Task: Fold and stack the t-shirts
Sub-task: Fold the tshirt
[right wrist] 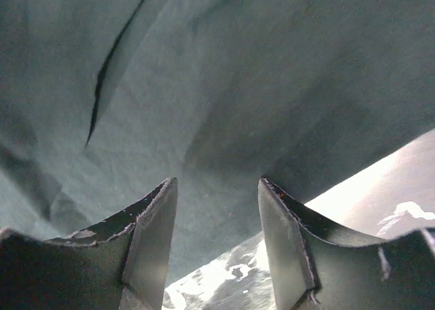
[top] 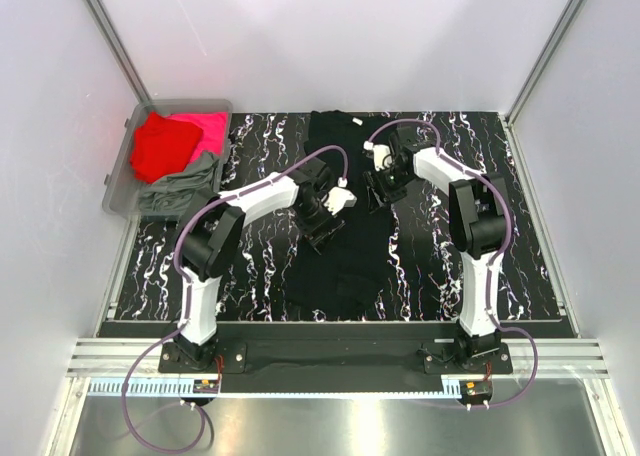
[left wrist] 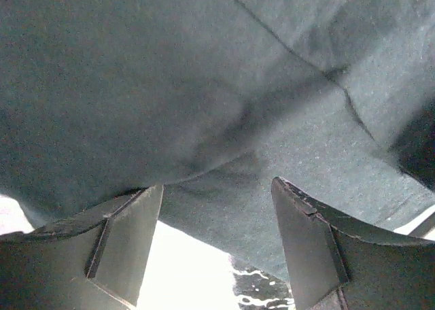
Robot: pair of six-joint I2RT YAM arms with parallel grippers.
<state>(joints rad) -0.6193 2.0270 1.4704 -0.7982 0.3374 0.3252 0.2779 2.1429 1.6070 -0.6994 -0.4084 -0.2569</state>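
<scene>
Black t-shirt [top: 340, 266] lies flat on the marbled black table [top: 250, 156], a long strip running from the far edge toward the arm bases, roughly central; collar end at the far side. Left gripper [top: 322, 221] sits over the shirt's left edge at mid-length; right gripper [top: 383, 188] sits over its right edge a little farther back; both are down at the cloth.

Left wrist view: left gripper [left wrist: 217, 185] has its fingers [left wrist: 129, 235] spread apart, with dark cloth [left wrist: 204, 85] filling the view past the tips, a fold edge crossing the gap and bright table showing below; nothing pinched that I can see. Right wrist view: right gripper [right wrist: 217, 181] has its fingers [right wrist: 285, 235] apart too, with cloth [right wrist: 272, 72] ahead and a strip of table between the tips; not clamped.

Clear plastic bin [top: 118, 191] stands at the far-left corner of the table, well apart from the black shirt; inside it are the red t-shirt [top: 160, 146], the pink t-shirt [top: 208, 128] behind it, and the grey-green t-shirt [top: 185, 186] nearest, all bunched and unfolded. Purple cables [top: 320, 156] loop over each arm; white walls enclose the cell; a metal rail [top: 330, 356] runs along the near edge. Nothing lies on the black shirt except the two arms reaching over it.

Count: four t-shirts (one on the table, three in the bin); one bin; two arms; two grippers.
</scene>
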